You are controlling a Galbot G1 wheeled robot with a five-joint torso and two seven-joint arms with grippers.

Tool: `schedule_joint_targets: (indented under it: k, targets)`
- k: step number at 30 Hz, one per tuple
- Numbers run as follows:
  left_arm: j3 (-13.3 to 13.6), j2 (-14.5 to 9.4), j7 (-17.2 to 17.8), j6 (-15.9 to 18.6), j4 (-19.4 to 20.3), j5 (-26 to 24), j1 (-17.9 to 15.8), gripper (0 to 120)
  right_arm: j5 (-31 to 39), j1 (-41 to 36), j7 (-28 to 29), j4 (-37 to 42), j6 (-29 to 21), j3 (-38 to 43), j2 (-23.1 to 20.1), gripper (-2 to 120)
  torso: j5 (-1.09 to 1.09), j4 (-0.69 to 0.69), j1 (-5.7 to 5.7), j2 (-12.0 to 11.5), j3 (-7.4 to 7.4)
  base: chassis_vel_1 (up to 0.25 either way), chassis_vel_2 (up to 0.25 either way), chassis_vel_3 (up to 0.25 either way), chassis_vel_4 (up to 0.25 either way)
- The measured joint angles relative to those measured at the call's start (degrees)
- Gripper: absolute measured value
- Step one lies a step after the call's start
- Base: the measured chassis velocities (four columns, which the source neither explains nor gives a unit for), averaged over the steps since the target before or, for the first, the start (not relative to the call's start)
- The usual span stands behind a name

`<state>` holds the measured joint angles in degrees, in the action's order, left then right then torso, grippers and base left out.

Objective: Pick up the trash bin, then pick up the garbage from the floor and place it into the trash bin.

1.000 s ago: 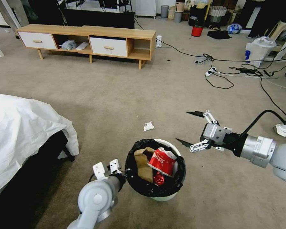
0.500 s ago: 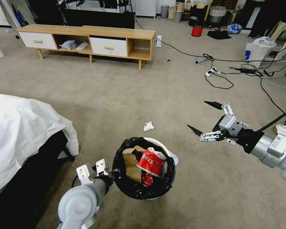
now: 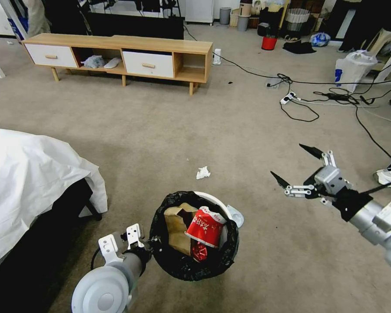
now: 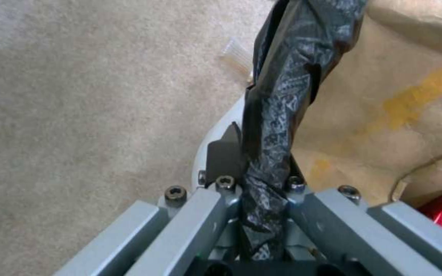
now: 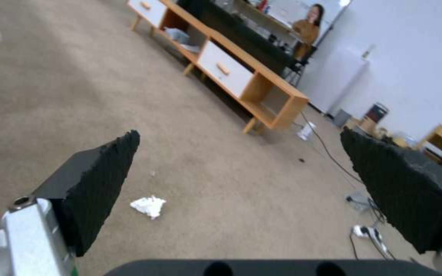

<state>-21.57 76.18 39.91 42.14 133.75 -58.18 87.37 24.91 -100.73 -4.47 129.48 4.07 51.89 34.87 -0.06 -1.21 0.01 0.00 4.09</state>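
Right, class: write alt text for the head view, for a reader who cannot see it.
The left gripper is shut on the black-lined trash bin, which holds a brown paper bag and red carton. The right gripper hangs open over beige carpet, where a crumpled tissue lies.

Short-pile beige carpet floor, matt and slightly rough. Round white plastic trash bin, smooth, lined with a crinkly, faintly glossy black film bag. Inside: creased matt brown paper bag and glossy red-and-white carton. Crumpled white tissue, soft and matt. Right gripper: black ridged pads on brushed grey metal.
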Motion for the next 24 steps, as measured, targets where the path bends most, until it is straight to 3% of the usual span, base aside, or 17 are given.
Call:
schedule_joint_targets:
  k: [5, 12, 24]
  targets:
    - [0.0, 1.3, -2.0, 0.0, 0.3, 4.2, 1.8, 1, -3.9, 0.2, -0.6, -0.4, 0.6, -2.0, 6.9, 100, 0.00, 0.00, 0.00, 0.0, 0.00, 0.000, 0.000, 0.000, 0.000]
    - [-0.2, 2.3, -3.8, 0.0, 0.4, 7.9, 3.3, 1, -7.4, -0.3, -1.4, -0.8, 1.6, -3.0, 11.8, 100, 0.00, 0.00, 0.00, 0.0, 0.00, 0.000, 0.000, 0.000, 0.000]
    - [-0.6, 2.8, -8.7, -1.0, 0.0, 15.4, 3.3, 1, -9.2, 0.0, -1.5, -1.4, 1.7, -3.9, 13.9, 100, 0.00, 0.00, 0.00, 0.0, 0.01, 0.000, 0.000, 0.000, 0.000]
